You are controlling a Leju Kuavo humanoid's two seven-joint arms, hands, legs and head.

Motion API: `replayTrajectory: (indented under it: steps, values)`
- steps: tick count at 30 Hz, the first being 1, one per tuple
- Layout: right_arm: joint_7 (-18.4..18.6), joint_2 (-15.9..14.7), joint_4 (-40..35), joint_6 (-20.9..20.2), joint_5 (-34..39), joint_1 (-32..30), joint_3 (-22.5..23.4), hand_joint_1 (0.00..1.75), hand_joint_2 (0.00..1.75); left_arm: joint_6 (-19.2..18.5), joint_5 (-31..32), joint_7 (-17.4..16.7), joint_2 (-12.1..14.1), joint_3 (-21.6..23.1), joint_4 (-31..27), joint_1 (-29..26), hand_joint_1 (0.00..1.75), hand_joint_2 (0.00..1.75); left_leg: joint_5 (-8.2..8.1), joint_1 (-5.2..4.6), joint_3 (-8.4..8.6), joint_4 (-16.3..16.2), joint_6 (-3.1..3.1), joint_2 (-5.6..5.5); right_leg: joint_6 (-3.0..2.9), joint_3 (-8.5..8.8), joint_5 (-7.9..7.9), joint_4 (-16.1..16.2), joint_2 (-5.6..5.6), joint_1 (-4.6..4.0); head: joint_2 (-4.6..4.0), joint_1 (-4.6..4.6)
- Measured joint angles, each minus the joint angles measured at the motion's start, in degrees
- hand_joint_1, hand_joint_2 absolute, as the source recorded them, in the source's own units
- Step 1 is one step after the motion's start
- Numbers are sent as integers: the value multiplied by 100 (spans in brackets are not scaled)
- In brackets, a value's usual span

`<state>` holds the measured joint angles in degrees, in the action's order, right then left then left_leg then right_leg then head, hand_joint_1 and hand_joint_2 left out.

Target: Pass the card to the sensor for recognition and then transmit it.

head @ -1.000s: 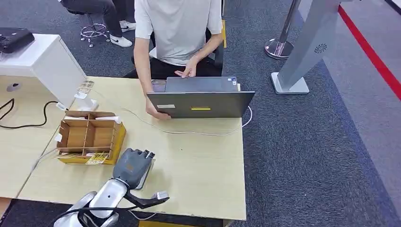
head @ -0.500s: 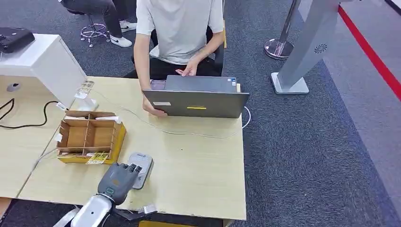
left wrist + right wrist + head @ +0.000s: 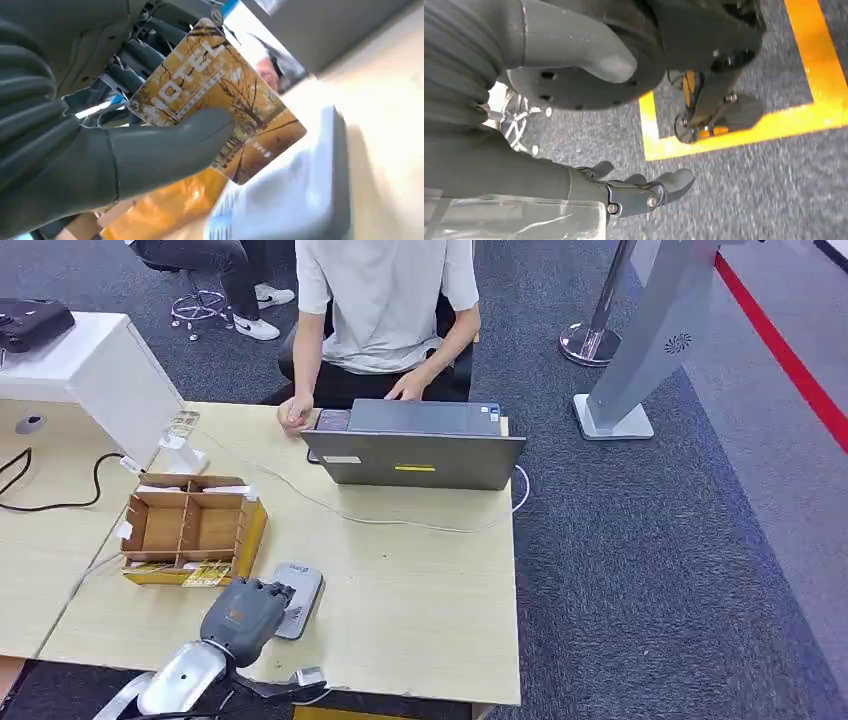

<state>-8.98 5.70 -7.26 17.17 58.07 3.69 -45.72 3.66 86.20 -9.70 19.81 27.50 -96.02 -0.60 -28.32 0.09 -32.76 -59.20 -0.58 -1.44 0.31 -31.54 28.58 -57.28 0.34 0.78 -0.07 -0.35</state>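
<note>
Near the front edge of the pale wooden tabletop (image 3: 420,590), the left hand (image 3: 240,612) pinches an orange hotel key card (image 3: 215,105) between thumb and fingers (image 3: 145,55), just above the flat grey card sensor (image 3: 297,586). Beside it stands a partitioned cardboard box (image 3: 190,528). At the floor, the right hand (image 3: 634,192) hangs with fingers loosely spread.

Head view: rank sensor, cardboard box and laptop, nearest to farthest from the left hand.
From the left hand:
1. Sensor, touching its fingertips, just ahead-right.
2. Cardboard box, ahead-left on the table.
3. Laptop, far side, before the person.
</note>
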Motion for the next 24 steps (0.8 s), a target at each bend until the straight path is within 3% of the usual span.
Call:
replayTrajectory:
  steps: [4, 9, 14, 20, 24]
  values:
    - [18, 66, -4, 219, -44, 37, -72, 0, 175, 767, 287, -160, -392, -177, -85, 402, 175, 175, 5, 1, -2, 0, -5, -12, 1, 8, -1, 0, -12, 1, 0, 2]
    - [52, 92, -9, 200, -147, 57, -212, 0, 175, 1073, 361, -280, -488, -412, -203, 887, 175, 175, 7, 0, -14, -5, -4, -16, -2, -4, -5, 0, -15, -3, 0, 4]
    - [103, 90, -11, 130, -306, 95, -435, 0, 175, 1610, 361, -457, -151, -761, 77, 1732, 175, 175, 12, 2, -6, -3, 5, -9, -7, -4, -8, -7, -8, -4, 0, 4]
    - [122, 77, -9, 106, -358, 121, -614, 0, 175, 1647, 359, -523, 159, -1060, 1116, 2607, 175, 175, 18, 9, -10, -2, 14, -6, -14, -11, -12, -11, -2, -9, 0, -2]
    - [120, 72, -9, 106, -350, 126, -654, 0, 175, 1674, 359, -520, 192, -1113, 1653, 2992, 175, 175, 18, 9, -12, -2, 14, -5, -14, -11, -12, -13, -1, -9, 0, 0]
